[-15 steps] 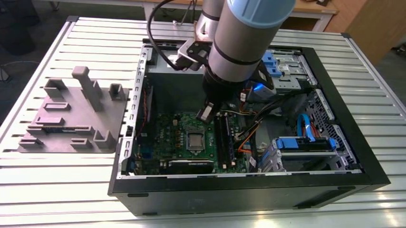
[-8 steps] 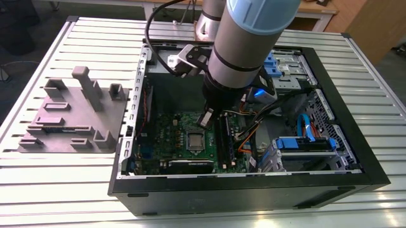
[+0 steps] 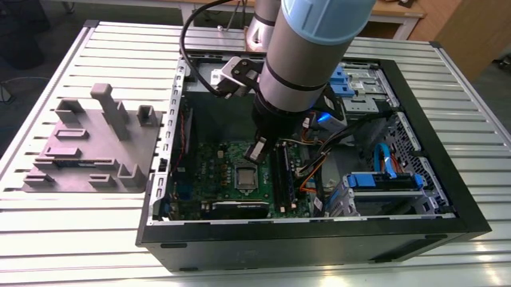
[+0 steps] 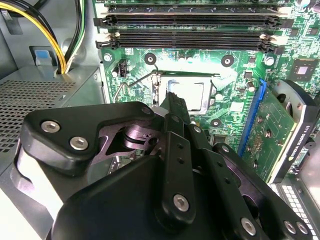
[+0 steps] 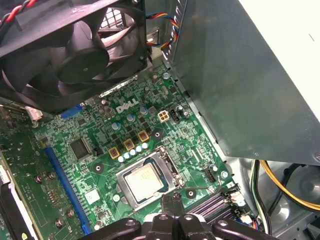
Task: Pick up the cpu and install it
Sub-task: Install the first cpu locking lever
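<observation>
Cpu point(image 5: 145, 180) lies flat in the metal-framed socket point(image 5: 126, 192) on the green motherboard point(image 5: 100, 150), silvery top up; in the exterior view it shows as a small pale square point(image 3: 245, 176) near the middle of the board. End effector point(image 5: 172, 200) hangs just above the board beside the socket, its fingertips drawn together with nothing between them; in the second wrist view its black fingers point(image 4: 176, 107) end at the socket's edge. Long black memory slots point(image 4: 190, 21) run alongside. A black fan point(image 5: 75, 45) hangs over the board. The open computer case point(image 3: 447, 197) rests on a slatted tabletop point(image 3: 80, 239), next to a grey holder point(image 3: 92, 149).
</observation>
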Tool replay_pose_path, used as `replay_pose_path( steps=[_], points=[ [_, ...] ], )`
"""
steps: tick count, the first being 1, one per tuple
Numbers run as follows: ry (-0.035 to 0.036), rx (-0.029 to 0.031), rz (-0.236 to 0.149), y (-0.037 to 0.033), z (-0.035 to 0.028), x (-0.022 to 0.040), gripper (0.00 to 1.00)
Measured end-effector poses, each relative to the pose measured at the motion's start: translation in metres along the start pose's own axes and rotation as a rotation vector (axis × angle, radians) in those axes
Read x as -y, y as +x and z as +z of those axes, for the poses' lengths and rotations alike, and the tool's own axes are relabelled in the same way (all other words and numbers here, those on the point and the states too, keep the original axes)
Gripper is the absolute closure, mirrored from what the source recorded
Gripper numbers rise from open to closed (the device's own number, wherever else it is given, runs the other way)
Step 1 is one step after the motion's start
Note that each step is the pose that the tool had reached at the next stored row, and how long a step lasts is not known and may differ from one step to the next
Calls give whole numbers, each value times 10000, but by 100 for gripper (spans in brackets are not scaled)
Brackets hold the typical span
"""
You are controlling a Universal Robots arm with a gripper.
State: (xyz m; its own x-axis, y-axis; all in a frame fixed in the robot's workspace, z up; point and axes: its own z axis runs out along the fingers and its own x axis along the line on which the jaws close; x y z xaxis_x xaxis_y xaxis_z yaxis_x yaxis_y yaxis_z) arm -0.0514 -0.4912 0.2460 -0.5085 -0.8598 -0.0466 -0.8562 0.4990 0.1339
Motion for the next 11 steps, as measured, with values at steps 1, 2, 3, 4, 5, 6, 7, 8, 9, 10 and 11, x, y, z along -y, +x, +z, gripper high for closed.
replay_pose_path(
  steps=[1,2,3,4,5,6,7,8,9,10,11],
  points=[
    [0,-1,0,0,0,0,90],
    [0,0,0,0,0,0,90],
    [0,0,0,0,0,-1,90],
    [0,0,1,1,0,-1,90],
    [0,0,0,0,0,-1,90],
    [0,0,0,1,0,-1,90],
    [0,0,0,1,0,-1,90],
    [0,0,0,1,0,-1,90],
    [0,0,0,-1,0,1,90],
    [0,0,1,-7,0,4,90],
    [0,0,1,-19,-1,12,90]
  ],
)
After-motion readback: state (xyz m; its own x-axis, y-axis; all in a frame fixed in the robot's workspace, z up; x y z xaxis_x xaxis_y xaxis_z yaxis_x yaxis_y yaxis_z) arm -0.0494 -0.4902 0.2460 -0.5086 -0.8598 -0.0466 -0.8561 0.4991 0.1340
